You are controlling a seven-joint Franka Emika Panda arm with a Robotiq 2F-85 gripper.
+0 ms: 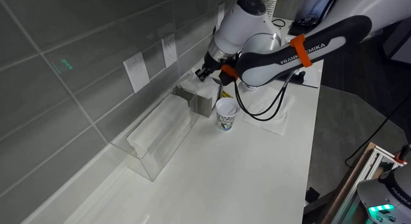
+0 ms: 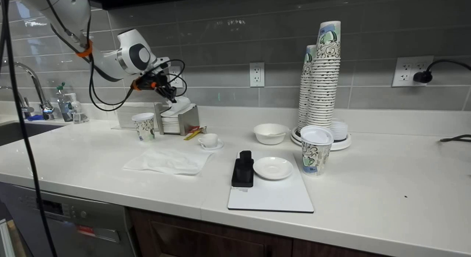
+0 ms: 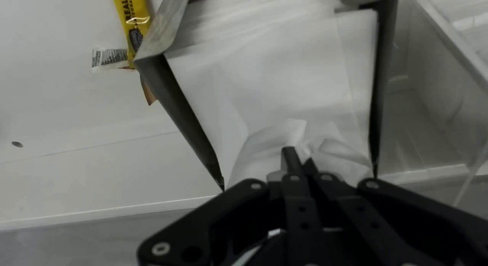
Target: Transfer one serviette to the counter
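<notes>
Nearest us, in an exterior view, a board lies on the white counter with a black stand and a dish on it; a lidded cup stands just to its right. Left of the board we see a spread napkin, flat and wrinkled, its longer side running roughly left to right. Beyond it, from left to right, come a paper cup, some packets and a small cup.

Farther off, close to the wall, we find the grey holder, its unwalled end facing near. Our serviette is in there, on top of the stack, between the two sides. It looks about square, so we cannot name a clear long axis; a straight crease runs near to far along its left side. The near part lies smooth, while the far end rises toward the wall, puckered into soft ridges. It is thin and plain white. At that far end the claw is narrow, its tips nearly together, pinching the crumpled paper. Left of the holder, along the wall, a clear box holds paper towels.
</notes>
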